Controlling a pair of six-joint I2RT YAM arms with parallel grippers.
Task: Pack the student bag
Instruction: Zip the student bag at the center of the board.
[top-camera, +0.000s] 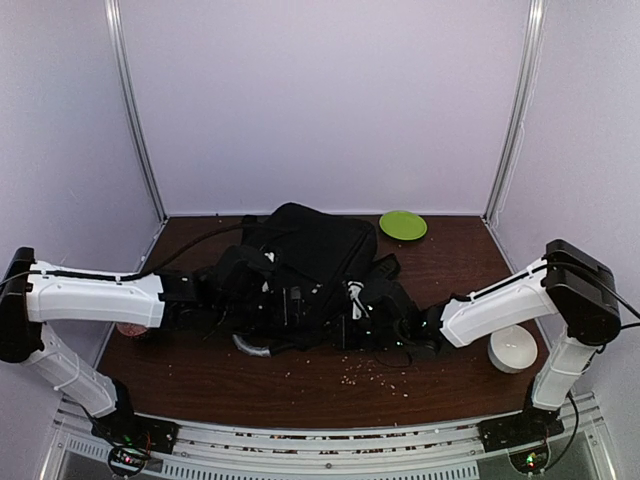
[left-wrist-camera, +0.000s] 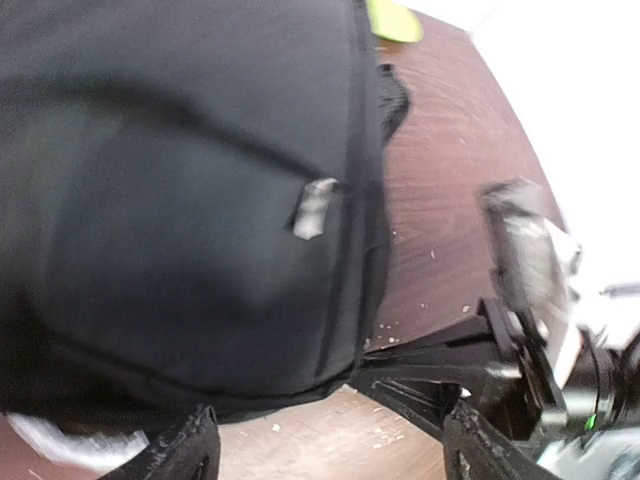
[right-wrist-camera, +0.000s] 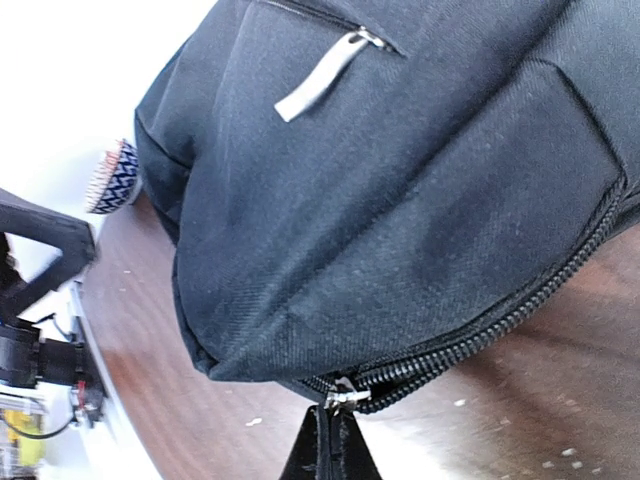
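Black fabric student bag (top-camera: 310, 255) sits toward the far edge of the desk (top-camera: 300, 385), right hand (right-wrist-camera: 330, 445) clamped on its zipper pull (right-wrist-camera: 345, 397), left hand (left-wrist-camera: 330, 445) spread apart; unanchored, it may drag instead of zipping.

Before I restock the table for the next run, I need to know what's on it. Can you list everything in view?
backpack: one, black, middle of the table
zipper pull: one, silver, on the backpack's zipper at its right end
plate: one, green, far edge, just right of the backpack
bowl: one, white, near right corner beside the right arm
small cup: one, blue-and-white zigzag, left edge, partly hidden under the left arm
crumbs: many, pale, scattered in front of the backpack
table: one, dark brown wood
left gripper: one, black, open, at the backpack's left side
right gripper: one, black, shut on the zipper pull
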